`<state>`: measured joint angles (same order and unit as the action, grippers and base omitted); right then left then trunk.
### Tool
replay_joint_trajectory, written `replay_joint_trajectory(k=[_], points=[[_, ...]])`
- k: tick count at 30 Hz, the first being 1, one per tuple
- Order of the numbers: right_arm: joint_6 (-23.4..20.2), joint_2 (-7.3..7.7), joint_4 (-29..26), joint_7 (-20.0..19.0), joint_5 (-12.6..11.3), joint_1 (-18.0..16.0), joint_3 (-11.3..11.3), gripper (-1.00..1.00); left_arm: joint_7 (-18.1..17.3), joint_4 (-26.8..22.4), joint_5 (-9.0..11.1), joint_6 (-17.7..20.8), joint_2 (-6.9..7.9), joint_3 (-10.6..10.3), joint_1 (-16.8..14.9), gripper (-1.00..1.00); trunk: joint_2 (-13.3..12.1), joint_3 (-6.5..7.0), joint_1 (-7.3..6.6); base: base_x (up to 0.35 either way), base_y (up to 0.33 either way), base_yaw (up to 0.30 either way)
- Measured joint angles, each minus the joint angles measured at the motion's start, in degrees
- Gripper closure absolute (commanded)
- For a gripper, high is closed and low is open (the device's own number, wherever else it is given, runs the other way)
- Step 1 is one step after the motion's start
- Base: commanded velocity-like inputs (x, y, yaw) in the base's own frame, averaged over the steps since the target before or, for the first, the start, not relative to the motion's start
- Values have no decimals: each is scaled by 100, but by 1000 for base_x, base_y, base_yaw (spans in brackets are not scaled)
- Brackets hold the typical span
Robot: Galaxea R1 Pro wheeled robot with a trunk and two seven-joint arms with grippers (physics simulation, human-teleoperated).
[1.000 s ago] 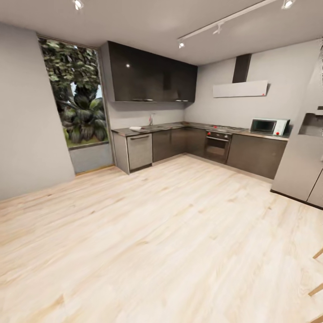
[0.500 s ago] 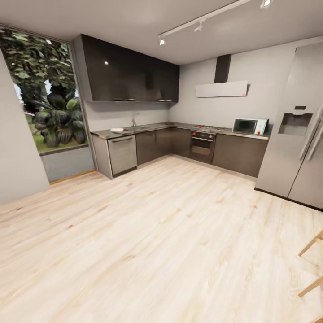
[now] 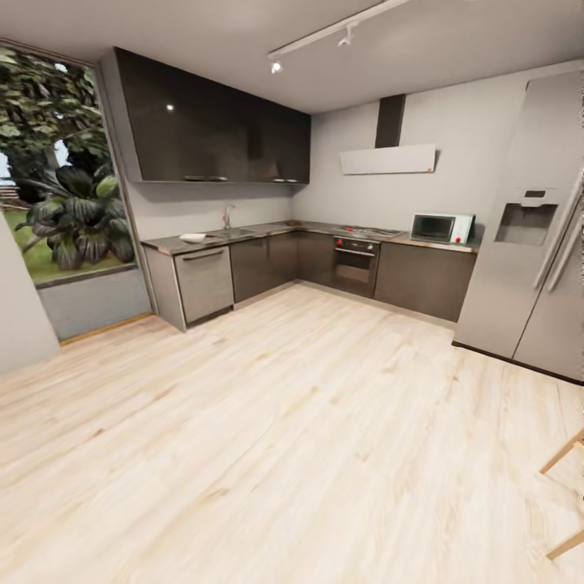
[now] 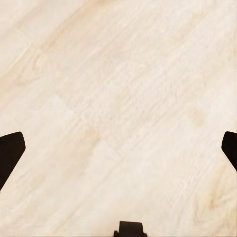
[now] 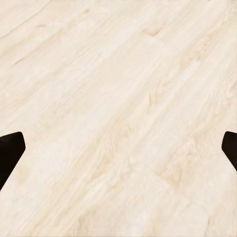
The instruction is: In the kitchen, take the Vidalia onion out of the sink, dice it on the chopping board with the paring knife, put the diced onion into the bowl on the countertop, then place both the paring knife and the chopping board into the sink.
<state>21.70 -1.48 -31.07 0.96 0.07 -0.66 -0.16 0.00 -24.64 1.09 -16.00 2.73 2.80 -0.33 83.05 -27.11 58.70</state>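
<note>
From the head camera you are looking across a wide stretch of pale wood floor [image 3: 284,438] toward an L-shaped kitchen at the far side. The tabletop [image 3: 268,230] runs along the far wall from the left end toward the corner, and on it, near the left end, you can pick out the bowl [image 3: 193,238] as a small white shape. Just right of it the tap marks the sink [image 3: 229,233], but the basin itself is too small and shallow-angled to see into, so you cannot tell what lies in it; the board and the knife are likewise too small to make out. Farther right stand the oven [image 3: 355,265], a microwave [image 3: 441,227] on the counter, and a tall fridge [image 3: 531,243] cut off by the right edge. A large window [image 3: 57,178] with foliage sits at the far left. In the left wrist camera, the left gripper [image 4: 118,148] shows its jaws spread wide, only the dark fingertips [image 4: 10,150] entering at the picture's edges, with nothing between them but bare floor. In the right wrist camera, the right gripper [image 5: 118,148] has its jaws equally wide apart, fingertips [image 5: 10,150] at the edges, holding nothing, floor planks beneath.
</note>
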Motion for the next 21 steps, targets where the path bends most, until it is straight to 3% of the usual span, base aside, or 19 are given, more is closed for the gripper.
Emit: replay_joint_trajectory(k=[21], points=[[1, 0, 4, 0, 0, -1, 0, -100, 0, 59, -5, 0, 0, 5, 1, -100, 0, -19, 0, 345, 0, -19]])
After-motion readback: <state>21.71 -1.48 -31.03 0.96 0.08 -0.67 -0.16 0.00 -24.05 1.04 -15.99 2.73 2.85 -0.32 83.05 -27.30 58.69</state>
